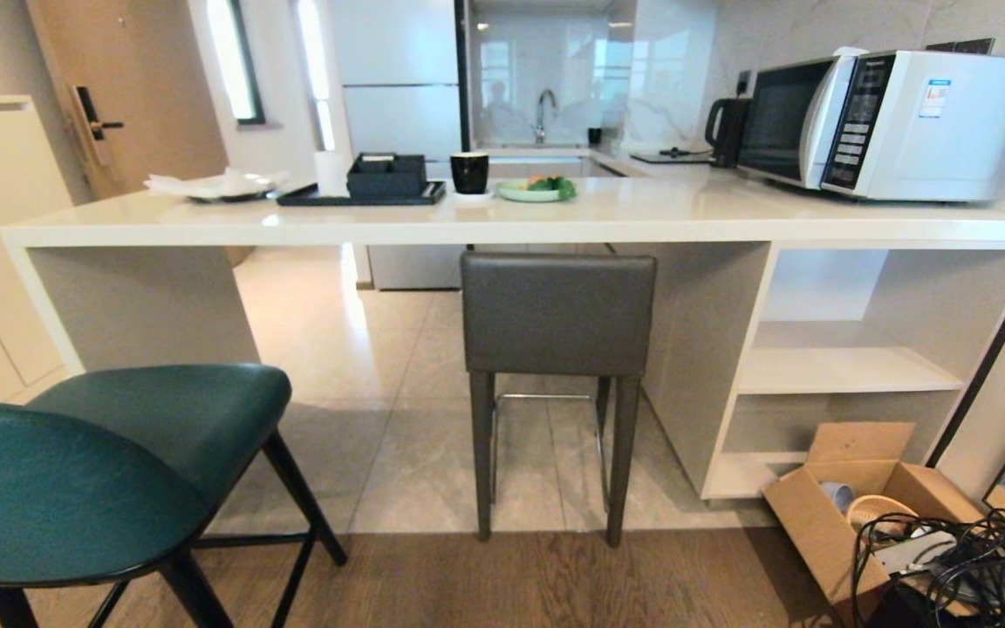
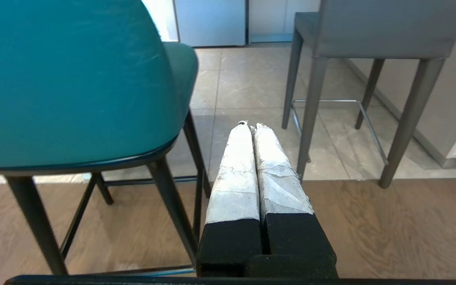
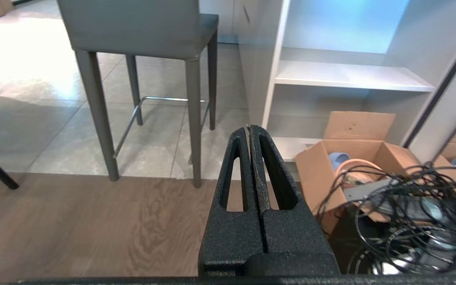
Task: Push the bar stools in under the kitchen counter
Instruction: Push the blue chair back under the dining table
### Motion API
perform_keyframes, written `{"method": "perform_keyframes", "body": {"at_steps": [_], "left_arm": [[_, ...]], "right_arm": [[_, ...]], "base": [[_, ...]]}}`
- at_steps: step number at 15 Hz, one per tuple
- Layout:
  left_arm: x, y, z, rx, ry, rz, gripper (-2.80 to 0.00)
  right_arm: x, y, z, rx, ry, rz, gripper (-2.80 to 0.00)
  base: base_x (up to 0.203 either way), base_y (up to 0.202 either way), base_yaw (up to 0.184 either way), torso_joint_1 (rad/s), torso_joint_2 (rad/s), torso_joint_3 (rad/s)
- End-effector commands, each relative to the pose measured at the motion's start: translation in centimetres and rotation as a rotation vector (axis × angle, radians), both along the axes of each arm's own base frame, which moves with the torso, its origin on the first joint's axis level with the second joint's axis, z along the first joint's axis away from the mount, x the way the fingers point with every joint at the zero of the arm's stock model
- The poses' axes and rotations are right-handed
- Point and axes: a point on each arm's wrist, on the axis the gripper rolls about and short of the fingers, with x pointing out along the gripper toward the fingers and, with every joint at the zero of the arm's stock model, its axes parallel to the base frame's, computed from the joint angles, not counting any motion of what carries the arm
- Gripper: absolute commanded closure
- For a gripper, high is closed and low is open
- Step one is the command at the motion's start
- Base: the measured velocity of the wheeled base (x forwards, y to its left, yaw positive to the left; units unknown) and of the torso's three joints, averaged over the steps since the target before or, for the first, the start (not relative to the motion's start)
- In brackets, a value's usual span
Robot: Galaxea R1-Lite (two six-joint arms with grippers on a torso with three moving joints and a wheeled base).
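The boxy dark-grey stool (image 1: 557, 366) stands upright, seat tucked beneath the cream-white counter (image 1: 502, 222), while the teal stool (image 1: 110, 471) stands well clear of it.

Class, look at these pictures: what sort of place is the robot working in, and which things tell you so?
Most likely a home kitchen: a microwave and a kettle stand on the kitchen counter, a sink tap shows behind, and two bar stools stand before it.
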Motion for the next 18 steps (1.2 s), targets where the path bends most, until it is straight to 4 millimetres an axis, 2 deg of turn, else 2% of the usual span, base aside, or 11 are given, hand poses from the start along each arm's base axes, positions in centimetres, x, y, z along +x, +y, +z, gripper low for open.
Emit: {"method": "perform_keyframes", "body": {"at_steps": [1, 18], "left_arm": [[0.01, 0.0, -0.01, 0.0, 0.003, 0.001, 0.0], [0.0, 0.0, 0.01, 0.0, 0.003, -0.001, 0.0]], "right_arm": [[0.0, 0.0, 0.0, 0.0, 0.0, 0.0, 0.0], [0.0, 0.01, 0.02, 0.003, -0.001, 0.003, 0.0]], "base": [[0.009, 0.066, -0.011, 0.007, 0.0, 0.002], [0.0, 0.193, -0.002, 0.002, 0.0, 0.002]]}}
